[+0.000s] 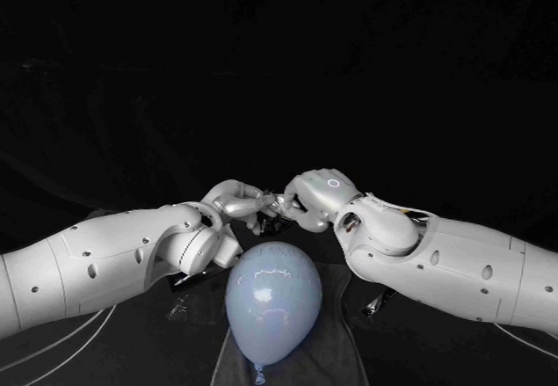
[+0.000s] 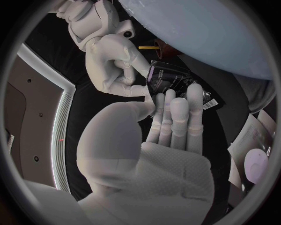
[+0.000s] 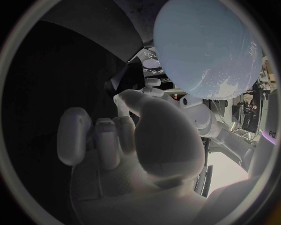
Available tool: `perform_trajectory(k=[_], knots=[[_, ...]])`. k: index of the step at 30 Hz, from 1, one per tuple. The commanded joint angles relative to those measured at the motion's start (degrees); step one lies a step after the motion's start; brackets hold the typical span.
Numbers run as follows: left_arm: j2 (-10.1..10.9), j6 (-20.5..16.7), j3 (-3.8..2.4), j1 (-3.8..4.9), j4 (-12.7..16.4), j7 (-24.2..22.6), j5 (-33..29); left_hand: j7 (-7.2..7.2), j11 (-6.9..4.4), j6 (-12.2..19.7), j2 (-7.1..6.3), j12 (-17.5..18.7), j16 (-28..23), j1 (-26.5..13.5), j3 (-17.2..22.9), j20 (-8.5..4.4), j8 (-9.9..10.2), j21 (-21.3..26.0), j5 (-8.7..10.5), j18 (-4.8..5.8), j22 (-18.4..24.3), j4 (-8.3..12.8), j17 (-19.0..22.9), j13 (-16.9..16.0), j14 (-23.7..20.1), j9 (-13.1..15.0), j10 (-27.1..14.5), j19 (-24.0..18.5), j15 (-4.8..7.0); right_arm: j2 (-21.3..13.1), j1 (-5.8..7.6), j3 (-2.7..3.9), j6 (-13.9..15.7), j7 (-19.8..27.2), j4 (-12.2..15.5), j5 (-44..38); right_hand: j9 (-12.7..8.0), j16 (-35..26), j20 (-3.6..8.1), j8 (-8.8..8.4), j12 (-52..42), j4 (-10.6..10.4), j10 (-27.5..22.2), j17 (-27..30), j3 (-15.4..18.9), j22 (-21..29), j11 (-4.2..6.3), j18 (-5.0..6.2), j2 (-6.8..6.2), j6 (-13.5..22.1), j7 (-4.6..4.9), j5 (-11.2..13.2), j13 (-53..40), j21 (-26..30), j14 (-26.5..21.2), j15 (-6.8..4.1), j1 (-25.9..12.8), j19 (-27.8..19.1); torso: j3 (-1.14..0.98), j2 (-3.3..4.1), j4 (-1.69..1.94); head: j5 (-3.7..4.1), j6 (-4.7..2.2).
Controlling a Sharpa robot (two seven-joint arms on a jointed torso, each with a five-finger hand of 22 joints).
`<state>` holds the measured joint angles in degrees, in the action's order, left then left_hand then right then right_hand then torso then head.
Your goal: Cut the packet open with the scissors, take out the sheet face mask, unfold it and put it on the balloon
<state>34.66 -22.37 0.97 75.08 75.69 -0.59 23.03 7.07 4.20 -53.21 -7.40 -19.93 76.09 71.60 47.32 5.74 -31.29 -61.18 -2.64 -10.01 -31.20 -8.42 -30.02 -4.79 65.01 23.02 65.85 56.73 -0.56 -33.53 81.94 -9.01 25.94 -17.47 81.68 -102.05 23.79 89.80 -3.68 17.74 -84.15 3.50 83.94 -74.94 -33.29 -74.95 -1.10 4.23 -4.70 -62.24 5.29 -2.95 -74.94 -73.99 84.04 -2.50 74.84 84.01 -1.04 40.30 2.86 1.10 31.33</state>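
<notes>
Because the dark packet [image 2: 175, 75] looks light and slick, the right hand [image 2: 111, 56] pinches its edge; whether the left hand [image 2: 170, 140] grips it is unclear.

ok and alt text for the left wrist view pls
The right hand pinches one end of a dark packet, and the straight fingers of the left hand reach up to the packet's near edge. The pale blue balloon curves close behind the packet.
</notes>
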Motion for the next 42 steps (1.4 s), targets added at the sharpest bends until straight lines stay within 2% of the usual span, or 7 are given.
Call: perform_trajectory(k=[1,9,19,31,36,39,42], knots=[[0.0,0.71,-0.12,0.16,0.07,-0.97,0.25,-0.01,-0.36,-0.32,0.57,0.22,0.2,0.16,4.85,-0.22,-0.18,-0.34,-0.2,-0.6,-0.05,4.63,-0.03,-0.1,0.0,0.0,0.69,-0.05,0.48,-0.22,-0.09,-0.03,3.67,0.57,0.08,-0.86,0.59,0.2,0.42,0.81,-0.57,0.14,2.9,-15.06,-0.42,-11.11,0.55,-1.23,0.28,0.2,-0.4,0.17,-11.0,-0.39,5.96,-0.5,-0.28,0.61,0.01,-0.01,0.02,0.02,-0.01],[-0.01,0.8,-0.12,0.2,0.01,-0.82,0.25,0.0,-0.36,-0.32,0.61,0.24,0.18,0.05,4.96,-0.23,-0.17,-0.38,-0.2,-0.6,-0.07,4.7,0.08,-0.1,-0.03,0.03,0.69,-0.05,0.49,-0.78,-0.2,-0.02,7.32,1.88,0.67,0.75,1.56,0.2,0.73,2.36,-0.87,-0.03,3.16,-15.06,-0.48,-11.19,0.94,-1.3,0.12,0.3,-0.87,0.17,-11.28,-0.73,5.96,-0.82,-1.01,0.75,0.0,0.02,0.02,0.09,-0.03],[-0.07,0.91,-0.11,0.28,-0.19,-0.47,0.26,0.01,-0.35,-0.28,0.66,0.29,0.12,-0.05,5.08,-0.24,-0.14,-0.42,-0.2,-0.59,-0.09,4.74,0.3,-0.09,-0.12,0.05,0.65,-0.05,0.48,-2.78,-0.25,0.17,12.79,5.1,3.12,5.93,2.1,0.2,0.86,3.12,-1.18,-0.12,3.36,-15.06,-0.54,-11.29,1.11,-1.37,0.25,0.41,-1.03,0.17,-11.55,-1.13,5.96,-0.97,-1.25,0.9,-0.03,-0.04,-0.02,0.02,0.06],[-0.12,0.93,-0.11,0.3,-0.36,-0.34,0.27,0.01,-0.35,-0.28,0.66,0.29,0.12,-0.05,5.08,-0.24,-0.14,-0.42,-0.2,-0.59,-0.09,4.74,0.3,-0.09,-0.12,0.05,0.65,-0.05,0.48,-4.4,-0.25,0.41,14.15,7.87,5.3,9.38,2.29,0.2,0.91,3.36,-1.21,-0.09,3.39,-15.06,-0.61,-11.31,1.16,-1.39,0.36,0.52,-1.07,0.17,-11.59,-1.24,5.96,-1.01,-1.25,0.95,0.0,0.03,-0.01,-0.04,0.13],[-0.16,0.94,-0.11,0.3,-0.44,-0.34,0.27,0.03,-0.33,-0.24,0.71,0.33,0.1,-0.17,5.19,-0.24,-0.11,-0.45,-0.19,-0.59,-0.11,4.78,0.35,-0.09,-0.13,0.06,0.62,-0.05,0.47,-4.55,-0.24,0.52,12.1,8.53,5.61,10.79,2.6,0.2,0.95,3.58,0.39,-0.18,2.45,-15.06,-0.56,-11.06,1.1,-1.21,0.32,1.24,-0.99,0.17,-10.43,-0.23,5.96,-1.01,-1.45,0.59,0.01,-0.06,-0.08,-0.07,0.16],[-0.22,0.99,-0.11,0.3,-0.44,-0.34,0.27,0.03,-0.33,-0.24,0.71,0.33,0.1,-0.17,5.19,-0.24,-0.11,-0.45,-0.19,-0.59,-0.11,4.78,0.35,-0.09,-0.13,0.06,0.62,-0.05,0.47,-4.02,-0.24,0.54,10.67,8.74,5.02,11.39,2.81,0.2,0.88,3.28,2.23,-0.08,1.32,-15.06,0.36,-10.67,0.8,-0.97,-0.8,3.26,-0.63,0.19,-9.17,1.26,5.96,-0.8,-1.79,0.03,0.03,-0.08,-0.01,-0.08,0.15],[-0.24,1.02,-0.11,0.3,-0.44,-0.31,0.27,0.03,-0.33,-0.24,0.71,0.33,0.1,-0.17,5.19,-0.24,-0.11,-0.45,-0.19,-0.59,-0.11,4.78,0.35,-0.09,-0.13,0.06,0.62,-0.05,0.47,-3.75,-0.24,0.54,9.98,9.2,5.13,11.65,2.04,0.2,0.53,1.58,2.65,-0.73,0.94,-15.06,1.49,-10.56,-0.02,-0.95,-2.04,5.71,0.4,0.19,-8.96,1.71,5.96,-0.16,-2.8,-0.17,0.02,0.01,0.1,-0.04,0.12]])
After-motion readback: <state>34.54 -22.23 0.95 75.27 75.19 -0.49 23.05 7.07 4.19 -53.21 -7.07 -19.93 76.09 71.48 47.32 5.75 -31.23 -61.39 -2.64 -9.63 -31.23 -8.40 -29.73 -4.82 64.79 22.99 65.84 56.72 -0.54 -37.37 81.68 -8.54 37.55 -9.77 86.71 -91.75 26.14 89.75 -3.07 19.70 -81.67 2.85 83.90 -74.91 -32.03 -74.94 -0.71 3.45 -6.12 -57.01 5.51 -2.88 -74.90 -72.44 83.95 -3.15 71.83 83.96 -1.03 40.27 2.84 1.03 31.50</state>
